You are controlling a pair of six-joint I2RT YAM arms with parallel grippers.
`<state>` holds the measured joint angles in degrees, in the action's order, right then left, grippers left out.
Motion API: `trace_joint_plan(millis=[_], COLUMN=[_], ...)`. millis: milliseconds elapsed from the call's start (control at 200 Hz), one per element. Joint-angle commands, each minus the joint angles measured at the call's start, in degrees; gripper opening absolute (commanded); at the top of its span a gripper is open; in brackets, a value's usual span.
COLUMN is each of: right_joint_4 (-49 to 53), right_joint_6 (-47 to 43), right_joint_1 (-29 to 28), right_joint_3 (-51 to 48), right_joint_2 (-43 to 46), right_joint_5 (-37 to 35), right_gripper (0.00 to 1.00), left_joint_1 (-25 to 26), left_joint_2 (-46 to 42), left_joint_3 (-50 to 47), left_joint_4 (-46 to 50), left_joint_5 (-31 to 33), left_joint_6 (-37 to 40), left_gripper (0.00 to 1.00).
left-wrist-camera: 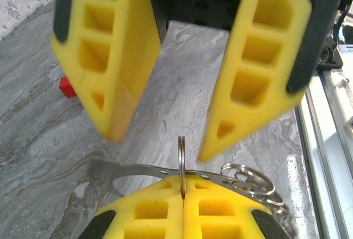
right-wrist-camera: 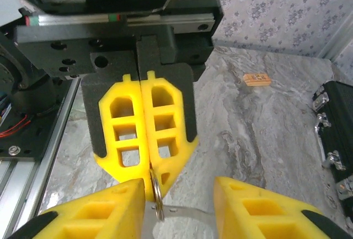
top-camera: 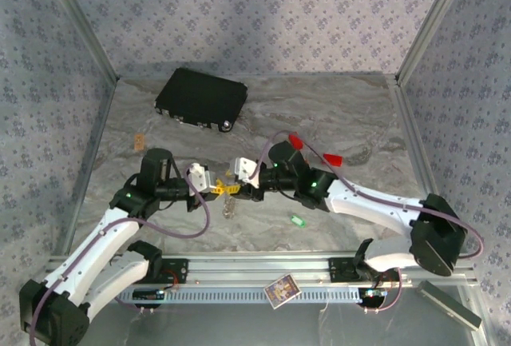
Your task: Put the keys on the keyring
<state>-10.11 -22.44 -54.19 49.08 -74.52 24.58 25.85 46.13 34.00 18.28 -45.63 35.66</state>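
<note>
Holding the thin silvery metal keyring (left-wrist-camera: 181, 153) edge-on above the grey marbled table (top-camera: 351, 114), near its centre. Clamping it with the left gripper (left-wrist-camera: 182, 182), pressing both yellow latticed fingers (right-wrist-camera: 126, 119) flat together on the wire. Trailing a flat silvery strip (left-wrist-camera: 127, 168) and a cluster of smaller steel rings (left-wrist-camera: 248, 178) off the held ring toward 3 o'clock in the left wrist view. Facing it with the right gripper (right-wrist-camera: 179, 186) from 12 o'clock in that same view, holding its own yellow fingers (left-wrist-camera: 138, 40) well apart to either side of the ring. Sitting just beside one of those fingers in the right wrist view; touching or not, impossible to tell.

Lying flat on the marble at 4 o'clock from the ring in the top view: the tiny bright green key (top-camera: 297, 220), well apart from both grippers. Resting at 2 o'clock, by the right arm: one plain red block (top-camera: 295, 140), and another (top-camera: 331, 158) just beyond. Sitting at 11 o'clock near the back wall: a black rectangular case (top-camera: 201, 98). Lying at 10 o'clock: a small tan tag (top-camera: 140, 138).
</note>
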Motion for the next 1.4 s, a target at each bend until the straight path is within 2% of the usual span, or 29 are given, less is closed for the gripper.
trace_joint_plan(millis=[0,180,530,1049,1144,1249,1274,1324,1394], right_joint_4=[2.8,5.9,5.9,3.3,3.3,3.7,3.9,4.4,4.7], right_joint_6=[-0.3,-1.0,-0.1,0.4,0.3,-0.2,-0.3,-0.7,-0.9], right_joint_1=[2.0,3.7,1.0,-0.7,-0.9,-1.0,-1.0,-1.1,-1.2], right_joint_3=[-2.3,-5.2,-2.2,-1.4,-1.0,-0.8,-0.8,-0.7,-0.4], right_joint_2=[6.1,9.3,2.5,-1.0,-1.4,-1.5,-1.5,-1.4,-1.4], right_joint_5=[1.9,1.3,5.1,3.9,4.1,3.7,3.6,3.2,2.9], right_gripper=[0.39,0.37,0.29,0.18,0.13,0.00,0.00,0.00,0.00], left_joint_1=[1.2,2.4,4.7,5.8,5.9,5.9,5.9,5.9,5.9], left_joint_2=[-0.5,0.2,1.1,1.5,1.5,1.5,1.5,1.3,1.3], left_joint_3=[-0.3,-0.7,-0.5,-0.5,-0.5,-0.5,-0.5,-0.5,-0.5], left_joint_4=[0.8,1.4,2.5,2.6,2.7,2.7,2.6,2.6,2.5], left_joint_5=[1.4,2.1,3.2,3.0,2.9,3.6,3.9,4.3,4.3], left_joint_6=[4.2,5.9,6.8,6.3,6.3,6.3,6.2,6.2,6.1], left_gripper=[0.00,0.00,0.00,0.00,0.00,0.00,0.03,0.17,0.20])
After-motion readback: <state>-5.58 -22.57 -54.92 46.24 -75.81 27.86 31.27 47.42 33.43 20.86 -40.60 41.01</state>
